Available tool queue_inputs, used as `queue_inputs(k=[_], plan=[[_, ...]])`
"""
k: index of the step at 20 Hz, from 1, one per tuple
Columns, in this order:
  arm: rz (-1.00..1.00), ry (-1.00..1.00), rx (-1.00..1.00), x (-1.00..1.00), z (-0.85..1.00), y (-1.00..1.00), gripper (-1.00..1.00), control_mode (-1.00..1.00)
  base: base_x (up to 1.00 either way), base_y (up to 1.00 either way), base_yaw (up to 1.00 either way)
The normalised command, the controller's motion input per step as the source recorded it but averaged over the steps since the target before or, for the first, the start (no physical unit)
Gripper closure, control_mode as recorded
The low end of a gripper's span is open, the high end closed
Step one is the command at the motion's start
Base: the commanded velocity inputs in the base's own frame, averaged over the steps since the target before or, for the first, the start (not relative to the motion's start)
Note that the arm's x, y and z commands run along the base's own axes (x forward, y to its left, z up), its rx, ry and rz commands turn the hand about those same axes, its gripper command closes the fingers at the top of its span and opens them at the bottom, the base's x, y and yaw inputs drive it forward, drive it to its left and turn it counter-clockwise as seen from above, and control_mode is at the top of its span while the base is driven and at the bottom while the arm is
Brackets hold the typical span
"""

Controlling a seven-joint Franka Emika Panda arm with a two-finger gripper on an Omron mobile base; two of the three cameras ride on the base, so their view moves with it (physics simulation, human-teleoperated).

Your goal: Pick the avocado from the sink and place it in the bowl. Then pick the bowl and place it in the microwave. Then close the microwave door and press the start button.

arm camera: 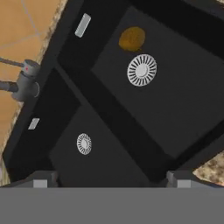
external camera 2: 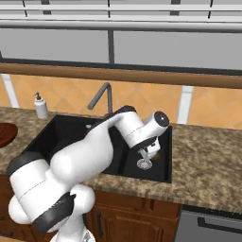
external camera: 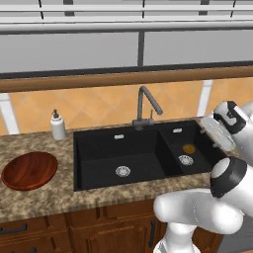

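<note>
The avocado (external camera: pixel 189 148), a small orange-brown lump, lies on the floor of the right basin of the black sink (external camera: pixel 99 148), just behind the round silver drain (external camera: pixel 186 159). In the hand view the avocado (arm camera: pixel 132 38) sits beyond the drain (arm camera: pixel 141 70), well ahead of the fingertips. My gripper (external camera 2: pixel 150 152) hangs over the right basin, pointing down; my gripper (arm camera: pixel 111 180) is open, its jaws wide apart and holding nothing. The reddish-brown wooden bowl (external camera: pixel 29 170) rests empty on the counter left of the sink. The microwave and its door are out of view.
A dark gooseneck faucet (external camera: pixel 146 106) rises behind the divider between the basins. A white soap dispenser (external camera: pixel 58 125) stands at the back left. Speckled granite counter (external camera: pixel 44 197) surrounds the sink, with wooden cabinets below. The left basin has its own drain (external camera: pixel 122 171).
</note>
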Motion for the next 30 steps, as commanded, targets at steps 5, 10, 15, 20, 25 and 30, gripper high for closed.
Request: queue_inputs(k=[5,10,15,20,25,30], plan=[[-0.02,0.0,0.19,0.76,-0.61,-0.09,-1.0,-1.0,0.0,0.0,0.0],[-0.02,0.13,0.01,0.91,-0.62,-0.02,-1.0,-1.0,0.0,0.0,0.0],[-0.19,0.19,0.01,0.49,-0.79,-0.23,-1.0,-1.0,0.0,0.0,0.0],[-0.17,0.15,0.08,0.54,-0.54,-0.5,-1.0,-1.0,0.0,0.0,0.0],[-0.13,0.03,0.05,0.76,-0.55,-0.31,-1.0,-1.0,0.0,0.0,0.0],[-0.09,0.0,0.02,0.62,-0.57,-0.16,-1.0,-1.0,0.0,0.0,0.0]])
